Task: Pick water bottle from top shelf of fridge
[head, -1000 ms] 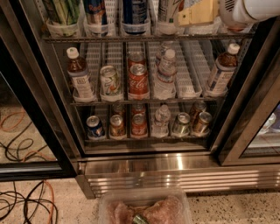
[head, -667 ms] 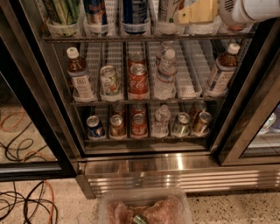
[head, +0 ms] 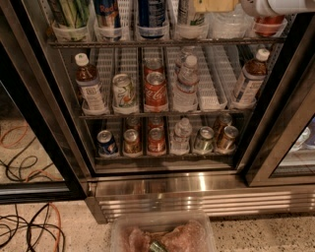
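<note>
The tool sits at the upper edge of the view, close to the water bottle on the top shelf of the fridge. The white arm shows in the upper right corner. A red cola can stands on the middle rack.

I read this as a workplace break area: a glass-door fridge stocked with drinks, and loose cables on a speckled floor. The gripper is at the top shelf.

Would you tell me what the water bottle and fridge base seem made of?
Water bottle: clear plastic, likely, see-through with ribs. Fridge base: polished metal, probably stainless steel, given its reflections. The gripper is at the top edge, above the bottle.
</note>
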{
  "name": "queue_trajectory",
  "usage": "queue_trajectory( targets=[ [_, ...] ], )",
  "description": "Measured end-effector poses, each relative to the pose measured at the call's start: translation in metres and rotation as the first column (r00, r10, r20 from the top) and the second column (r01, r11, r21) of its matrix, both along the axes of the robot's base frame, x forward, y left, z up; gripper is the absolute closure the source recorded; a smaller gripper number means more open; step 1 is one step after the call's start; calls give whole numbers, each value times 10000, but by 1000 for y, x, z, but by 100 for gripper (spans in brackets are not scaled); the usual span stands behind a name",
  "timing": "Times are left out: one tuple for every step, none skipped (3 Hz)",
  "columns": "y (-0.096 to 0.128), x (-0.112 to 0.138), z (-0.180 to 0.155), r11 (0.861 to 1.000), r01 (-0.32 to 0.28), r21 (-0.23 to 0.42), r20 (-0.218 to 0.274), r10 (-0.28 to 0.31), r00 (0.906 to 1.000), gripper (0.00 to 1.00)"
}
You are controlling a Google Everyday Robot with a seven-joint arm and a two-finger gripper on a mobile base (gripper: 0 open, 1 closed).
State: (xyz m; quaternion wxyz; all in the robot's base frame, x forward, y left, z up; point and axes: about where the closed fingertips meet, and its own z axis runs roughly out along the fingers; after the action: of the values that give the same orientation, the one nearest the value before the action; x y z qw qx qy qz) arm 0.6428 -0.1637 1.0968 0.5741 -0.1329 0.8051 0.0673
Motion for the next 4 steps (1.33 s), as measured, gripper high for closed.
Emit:
queue_trajectory(
  targets=[
    [0, 0, 0, 10000, 0, 0, 0, 0, 10000, 0],
    [0, 0, 0, 10000, -1, 0, 0, 1, 10000, 10],
    [0, 0, 0, 10000, -1, 0, 1, 1, 10000, 29],
    [0, 0, 0, 10000, -1, 0, 1, 1, 10000, 26]
  ],
)
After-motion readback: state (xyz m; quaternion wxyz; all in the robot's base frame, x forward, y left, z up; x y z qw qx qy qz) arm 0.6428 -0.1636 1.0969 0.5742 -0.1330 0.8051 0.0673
